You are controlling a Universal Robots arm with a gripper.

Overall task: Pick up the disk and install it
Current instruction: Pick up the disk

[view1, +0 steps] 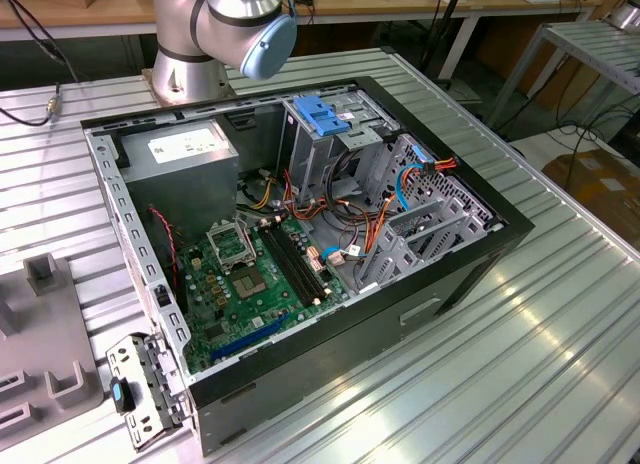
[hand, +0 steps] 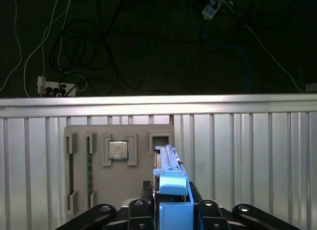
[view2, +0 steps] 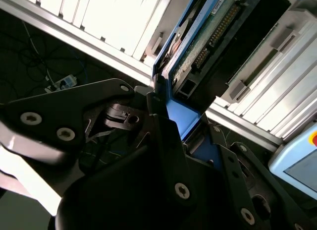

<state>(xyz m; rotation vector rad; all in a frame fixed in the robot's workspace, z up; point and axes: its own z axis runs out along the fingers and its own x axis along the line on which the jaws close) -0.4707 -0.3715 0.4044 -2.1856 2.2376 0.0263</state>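
Blue plastic frames the disk (view2: 208, 36), and the second wrist view shows me its green circuit side. The gripper (hand: 172, 210) has its fingers closed on the disk and holds it on edge. In the first wrist view it is over the grey parts tray (hand: 99, 190), near a processor chip (hand: 118, 150), on the ribbed metal table (hand: 247, 160).

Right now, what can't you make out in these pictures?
The disk: label side unseen; the first wrist view shows it edge-on, partly behind the tool.
The arm: cut off by the exterior view's top edge.
Drive cage slots: exterior view, hidden under its blue top.
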